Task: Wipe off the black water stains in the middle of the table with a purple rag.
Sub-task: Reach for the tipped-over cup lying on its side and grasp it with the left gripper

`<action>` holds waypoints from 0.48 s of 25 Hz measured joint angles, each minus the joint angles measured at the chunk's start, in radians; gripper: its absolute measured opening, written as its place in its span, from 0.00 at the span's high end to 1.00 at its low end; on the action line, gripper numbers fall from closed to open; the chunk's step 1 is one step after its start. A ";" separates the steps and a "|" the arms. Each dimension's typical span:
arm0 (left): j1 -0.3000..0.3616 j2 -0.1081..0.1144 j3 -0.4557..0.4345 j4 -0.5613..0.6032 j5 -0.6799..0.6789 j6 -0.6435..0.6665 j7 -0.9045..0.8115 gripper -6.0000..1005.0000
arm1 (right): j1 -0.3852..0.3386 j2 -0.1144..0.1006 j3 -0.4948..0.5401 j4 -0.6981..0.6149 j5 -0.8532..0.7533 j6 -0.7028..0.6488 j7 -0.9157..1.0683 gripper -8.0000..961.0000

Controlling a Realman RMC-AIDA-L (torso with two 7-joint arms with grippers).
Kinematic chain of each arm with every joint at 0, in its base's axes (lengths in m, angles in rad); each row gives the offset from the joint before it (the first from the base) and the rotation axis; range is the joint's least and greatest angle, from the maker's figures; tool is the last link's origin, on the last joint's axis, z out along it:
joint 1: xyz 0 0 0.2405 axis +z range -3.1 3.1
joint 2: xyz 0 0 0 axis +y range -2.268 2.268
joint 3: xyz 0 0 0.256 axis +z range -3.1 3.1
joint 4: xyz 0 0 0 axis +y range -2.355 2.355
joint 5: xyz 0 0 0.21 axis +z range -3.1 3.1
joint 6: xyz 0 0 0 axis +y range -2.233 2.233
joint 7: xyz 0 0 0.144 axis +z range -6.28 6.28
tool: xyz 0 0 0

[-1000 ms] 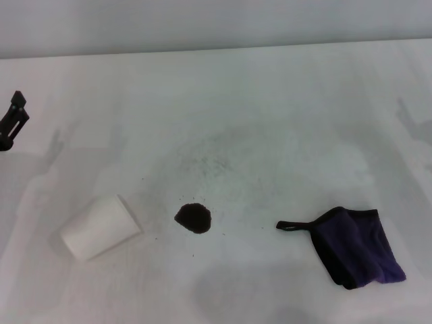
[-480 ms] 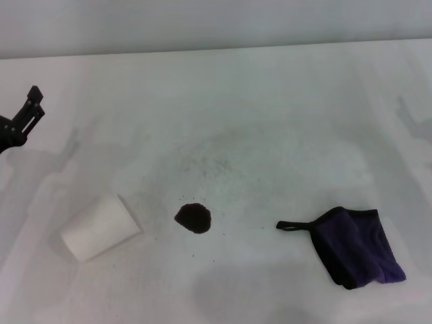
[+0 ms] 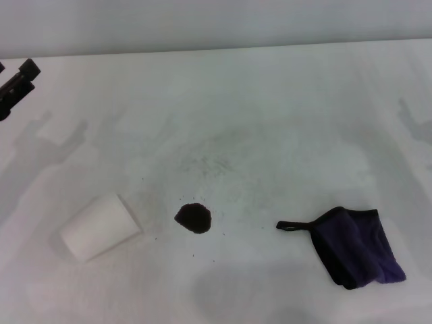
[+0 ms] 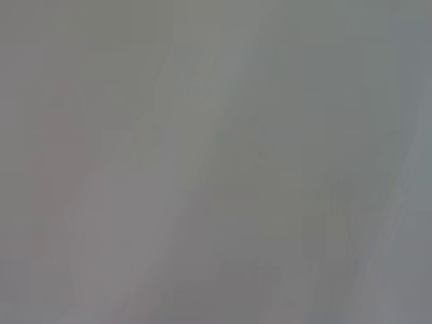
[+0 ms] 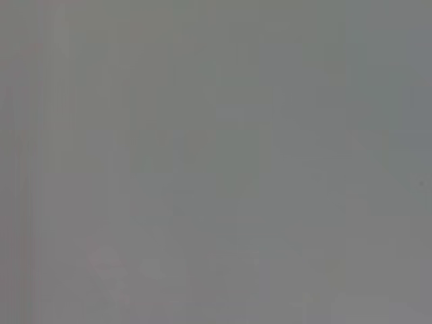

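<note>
The black water stain (image 3: 193, 218) is a small dark blotch near the middle of the white table (image 3: 270, 121), with tiny specks around it. The purple rag (image 3: 356, 246) lies folded at the front right, its black loop strap pointing left towards the stain. My left gripper (image 3: 15, 88) shows only partly at the far left edge, well behind and to the left of the stain. My right gripper is out of view. Both wrist views show only plain grey.
A white cup (image 3: 100, 227) lies on its side to the left of the stain. Faint grey smudges (image 3: 209, 162) mark the table behind the stain.
My left gripper has moved up and back along the left edge of the head view. The stain, rag and cup have not moved.
</note>
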 joint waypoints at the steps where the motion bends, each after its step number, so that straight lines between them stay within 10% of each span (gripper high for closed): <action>1: 0.007 0.012 0.000 0.026 0.036 0.010 -0.046 0.13 | 0.000 0.000 0.000 0.000 0.000 0.000 0.000 0.09; 8: 0.031 0.098 -0.040 0.288 0.453 0.103 -0.476 0.13 | -0.002 0.000 0.000 0.001 -0.001 -0.001 0.000 0.09; 12: 0.031 0.099 -0.174 0.463 0.834 0.072 -0.729 0.13 | 0.004 0.000 0.000 0.002 -0.001 -0.002 -0.001 0.09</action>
